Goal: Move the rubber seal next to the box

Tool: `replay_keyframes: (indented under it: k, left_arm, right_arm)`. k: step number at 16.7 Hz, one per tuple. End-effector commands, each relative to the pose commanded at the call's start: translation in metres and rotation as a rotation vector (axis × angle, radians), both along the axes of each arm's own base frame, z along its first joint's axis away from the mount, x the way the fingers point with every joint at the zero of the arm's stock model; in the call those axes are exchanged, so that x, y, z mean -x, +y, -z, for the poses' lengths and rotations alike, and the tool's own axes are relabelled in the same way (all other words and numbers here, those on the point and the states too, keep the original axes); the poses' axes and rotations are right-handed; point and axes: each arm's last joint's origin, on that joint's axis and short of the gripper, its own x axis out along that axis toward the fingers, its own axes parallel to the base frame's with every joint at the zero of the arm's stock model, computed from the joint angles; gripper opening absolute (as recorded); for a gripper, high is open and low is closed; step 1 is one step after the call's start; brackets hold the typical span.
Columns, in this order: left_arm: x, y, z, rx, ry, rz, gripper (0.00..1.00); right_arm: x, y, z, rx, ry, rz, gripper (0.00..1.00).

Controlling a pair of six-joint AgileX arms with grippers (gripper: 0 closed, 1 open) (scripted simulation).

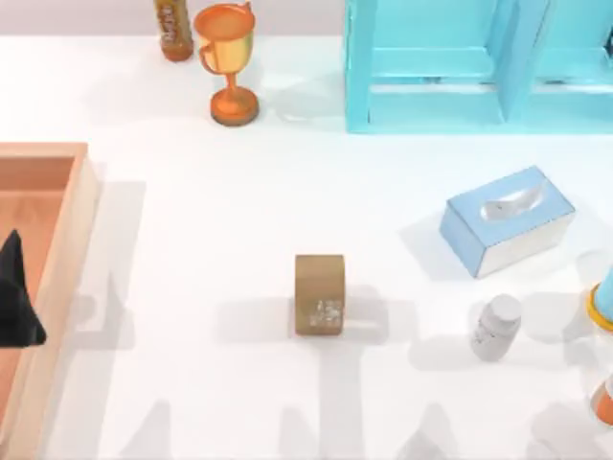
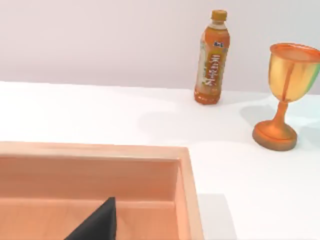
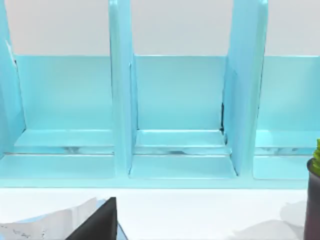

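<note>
The rubber seal is a small tan-brown block with faint white markings, standing alone near the middle of the table. The box is a large shallow wooden one with light walls and an orange-brown inside, at the table's left edge; its corner appears in the left wrist view. My left gripper hangs over the box's inside, far to the left of the seal, and a dark part of it shows in the left wrist view. A dark part of my right gripper faces the blue rack.
A light blue tissue box and a small white pill bottle sit right of the seal. An orange trophy cup and an orange drink bottle stand at the back left. A light blue rack fills the back right.
</note>
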Motion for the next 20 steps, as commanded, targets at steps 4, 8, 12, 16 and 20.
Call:
replay_keyframes:
  k: [4,8,12,16,20]
  left_arm:
    - [-0.02,-0.014,-0.044,0.068,0.219,0.074,1.0]
    - [-0.061,-0.042,-0.087,0.117,0.495,0.135,1.0]
    - [-0.116,-0.092,-0.111,0.121,0.79,0.158,1.0]
    - [-0.164,-0.157,-0.106,0.071,1.059,0.136,1.0]
    - [-0.192,-0.221,-0.078,-0.014,1.266,0.084,1.0]
  right_arm:
    - [0.0,0.0,0.0,0.0,0.0,0.0,1.0]
    - [0.0,0.0,0.0,0.0,0.0,0.0,1.0]
    - [0.0,0.0,0.0,0.0,0.0,0.0,1.0]
    - [0.0,0.0,0.0,0.0,0.0,0.0,1.0]
    - [0.0,0.0,0.0,0.0,0.0,0.0,1.0]
